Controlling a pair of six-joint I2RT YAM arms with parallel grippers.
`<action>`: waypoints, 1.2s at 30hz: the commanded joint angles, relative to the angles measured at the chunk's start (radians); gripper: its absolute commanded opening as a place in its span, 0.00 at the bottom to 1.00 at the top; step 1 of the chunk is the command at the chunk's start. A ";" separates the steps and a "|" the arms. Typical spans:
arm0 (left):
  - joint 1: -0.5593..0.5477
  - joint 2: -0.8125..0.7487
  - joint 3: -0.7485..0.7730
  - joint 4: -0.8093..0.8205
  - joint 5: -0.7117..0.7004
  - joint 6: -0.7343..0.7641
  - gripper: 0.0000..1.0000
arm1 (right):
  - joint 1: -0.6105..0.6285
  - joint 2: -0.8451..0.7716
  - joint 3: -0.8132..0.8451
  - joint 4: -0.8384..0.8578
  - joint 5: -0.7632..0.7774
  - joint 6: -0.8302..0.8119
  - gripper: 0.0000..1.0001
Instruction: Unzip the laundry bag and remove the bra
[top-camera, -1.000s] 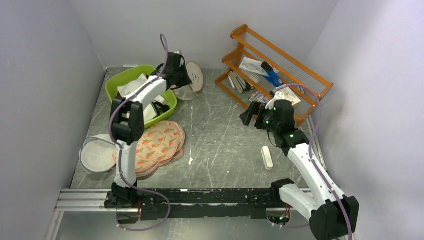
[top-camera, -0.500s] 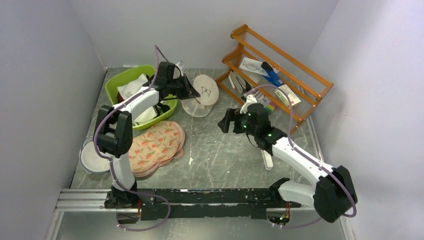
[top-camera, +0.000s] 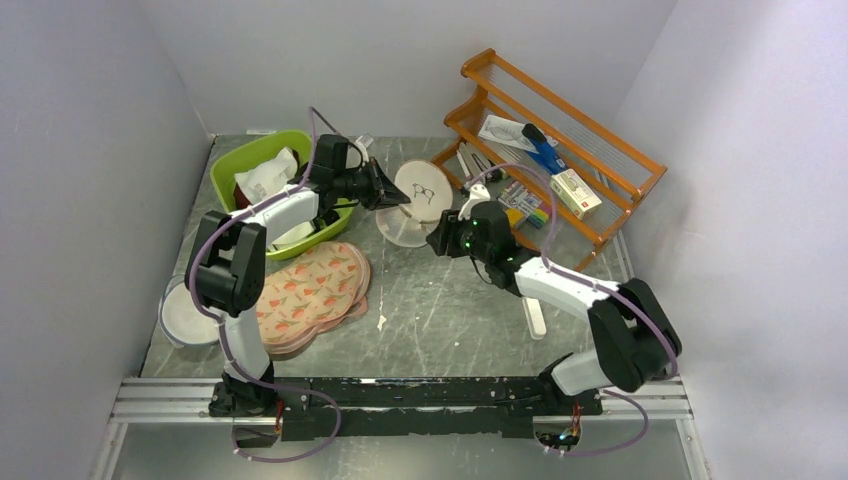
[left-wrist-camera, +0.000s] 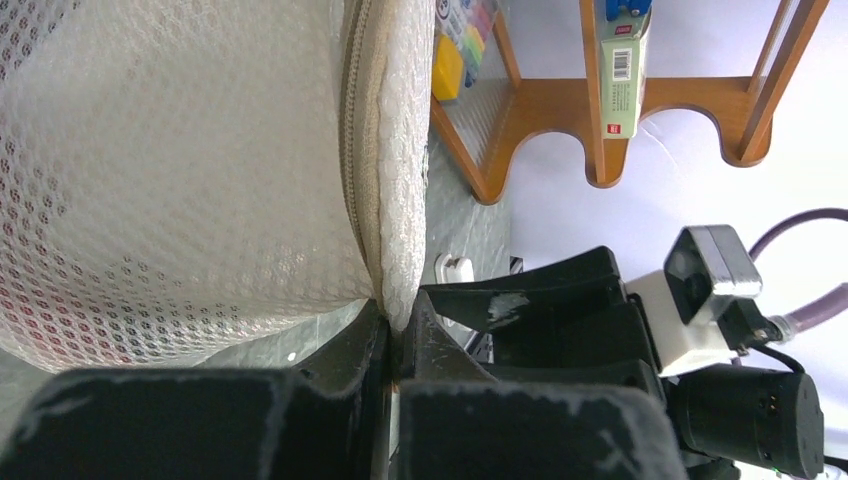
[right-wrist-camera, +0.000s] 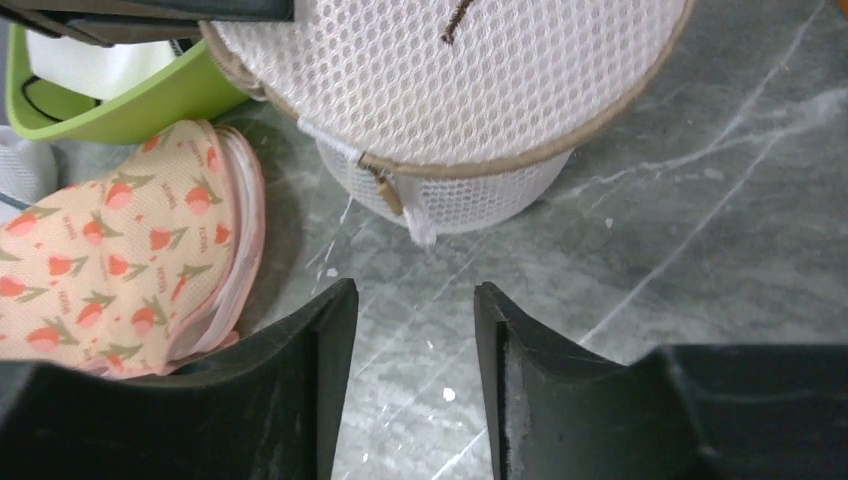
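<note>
Pinching rim of laundry bag in left claw, tipped up on tabletop to present zip pull. Holding right claw spread, just short of pull. Faint red through mesh: possibly bra, zipped inside.

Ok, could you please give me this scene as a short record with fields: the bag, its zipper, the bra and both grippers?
laundry bag: held tilted at the far middle of the table, drawn face toward the top camera
left gripper: shut on the bag's rim seam
right gripper: open, just short of the zipper pull
zipper pull: hangs at the rim's lower edge
zipper: looks closed
bra: not clearly visible; a faint red shows through the mesh
</note>
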 joint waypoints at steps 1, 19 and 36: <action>-0.003 0.016 0.030 0.055 0.057 -0.014 0.07 | 0.004 0.080 0.046 0.120 0.004 0.009 0.41; -0.015 0.028 0.049 0.035 0.066 -0.003 0.07 | 0.003 0.168 0.087 0.193 -0.064 0.022 0.29; -0.021 0.017 0.046 0.043 0.069 -0.005 0.07 | 0.001 0.219 0.093 0.212 -0.020 0.015 0.32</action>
